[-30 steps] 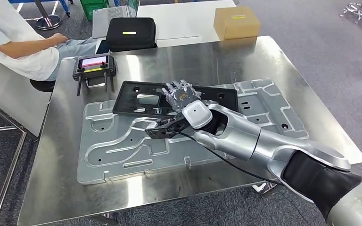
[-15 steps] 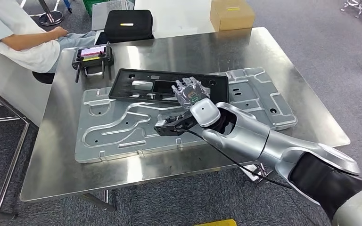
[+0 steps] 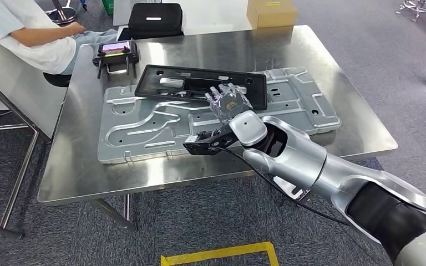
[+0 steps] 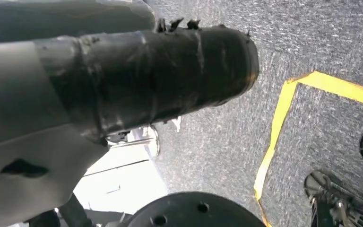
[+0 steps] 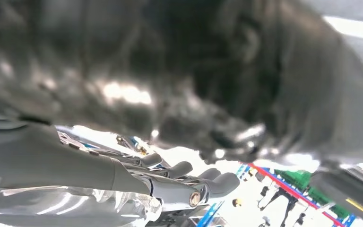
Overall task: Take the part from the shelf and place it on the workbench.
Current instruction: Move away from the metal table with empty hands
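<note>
The part [image 3: 199, 87], a flat black rectangular frame, lies on the grey metal plate [image 3: 144, 124] that covers much of the steel surface [image 3: 66, 177]. Its long axis runs across the surface, roughly parallel to the far edge, with the right end slightly nearer the robot.

The right hand [image 3: 228, 102] is at the part's near long edge, toward its right end, fingers extended and apart, pointing away from the robot. It grasps nothing. The head view does not settle whether the fingertips touch the part's edge or hover just above it. The right wrist view shows the fingers [image 5: 203, 184] straight and spread close under a dark blurred face, with nothing enclosed.

The part lies directly ahead of the right hand and mostly to its left. The left wrist view faces the floor; the left hand's state cannot be told.

Judgement: the part is already down on the surface, so placement looks complete. The next move is probably a straight withdrawal of the right arm toward the robot, clear of the part's near edge.
</note>
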